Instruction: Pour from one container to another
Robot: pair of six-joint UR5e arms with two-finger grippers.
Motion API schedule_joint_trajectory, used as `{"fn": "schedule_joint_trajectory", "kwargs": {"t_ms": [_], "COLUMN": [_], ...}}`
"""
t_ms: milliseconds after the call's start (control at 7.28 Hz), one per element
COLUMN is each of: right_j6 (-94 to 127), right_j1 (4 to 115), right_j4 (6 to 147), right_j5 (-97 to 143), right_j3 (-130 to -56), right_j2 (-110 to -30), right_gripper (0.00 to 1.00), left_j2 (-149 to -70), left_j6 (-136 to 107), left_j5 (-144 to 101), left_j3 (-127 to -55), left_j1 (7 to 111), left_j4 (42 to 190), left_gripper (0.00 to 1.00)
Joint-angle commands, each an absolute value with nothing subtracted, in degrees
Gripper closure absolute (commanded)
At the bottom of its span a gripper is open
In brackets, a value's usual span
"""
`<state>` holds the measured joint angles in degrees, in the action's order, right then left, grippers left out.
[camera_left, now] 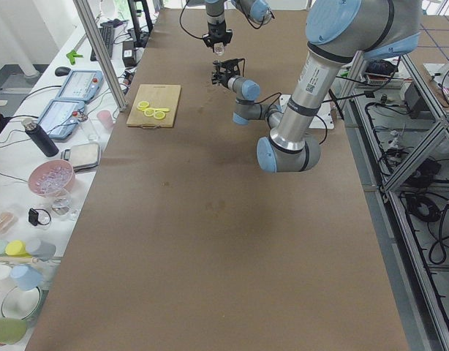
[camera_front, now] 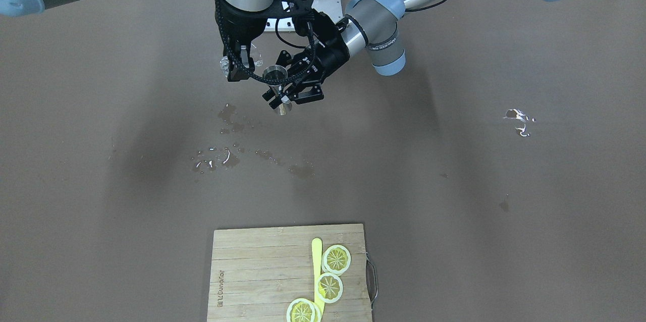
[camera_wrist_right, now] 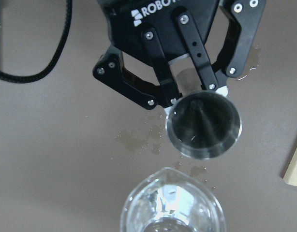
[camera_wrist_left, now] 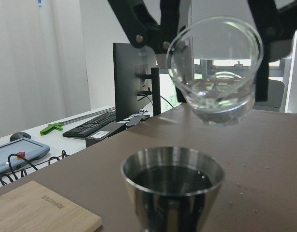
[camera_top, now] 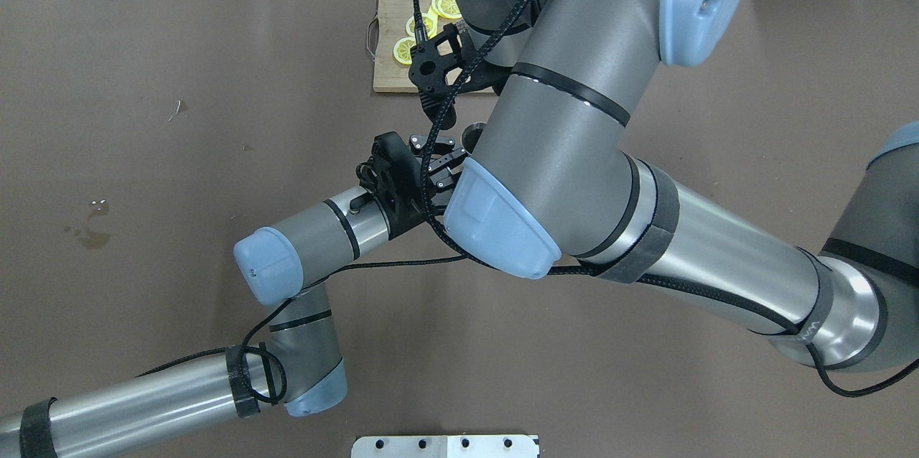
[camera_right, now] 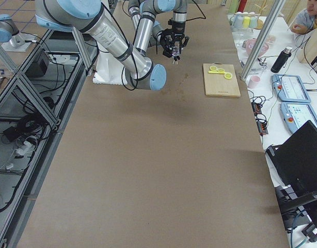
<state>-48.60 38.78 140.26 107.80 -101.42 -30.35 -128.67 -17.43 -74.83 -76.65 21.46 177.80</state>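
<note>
Brown table (camera_front: 454,211): left gripper (camera_wrist_right: 197,96) clamps steel jigger (camera_wrist_right: 204,126) upright; right gripper (camera_wrist_left: 215,50) grips glass cup (camera_wrist_left: 217,92) above, slightly beyond jigger mouth; pour needs tilt back toward jigger

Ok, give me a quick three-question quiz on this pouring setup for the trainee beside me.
1. Which gripper holds the steel jigger?
2. True or false: the glass cup is set down, with no gripper on it.
3. The lemon slices lie on: A) the cutting board; B) a plate; C) a bowl.
Key: 1. The left gripper. 2. False: the right gripper holds it in the air, higher than the jigger. 3. A.
</note>
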Motion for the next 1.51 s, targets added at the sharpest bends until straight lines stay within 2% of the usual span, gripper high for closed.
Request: {"fn": "schedule_joint_trajectory", "kwargs": {"t_ms": [0, 824, 1373], "right_j6": [-48.7, -49.7, -49.6], "right_j1": [38.7, 38.5, 38.4], "right_j4": [140.4, 140.3, 140.9], "right_j5": [107.7, 105.9, 105.9], "right_j3": [-99.6, -92.6, -91.7], "right_j2": [-29.0, -25.2, -24.7], "right_gripper": [1.0, 1.0, 1.0], "left_j2": [-128.7, -128.1, -127.9], "left_j6": [-17.4, -17.5, -17.5], "left_j5": [-74.6, -74.7, -74.9], "left_j3": [-76.6, -76.7, -76.8], "left_j1": [21.6, 21.9, 22.3], "left_j4": [177.7, 178.2, 178.7], "left_gripper": [1.0, 1.0, 1.0]}}
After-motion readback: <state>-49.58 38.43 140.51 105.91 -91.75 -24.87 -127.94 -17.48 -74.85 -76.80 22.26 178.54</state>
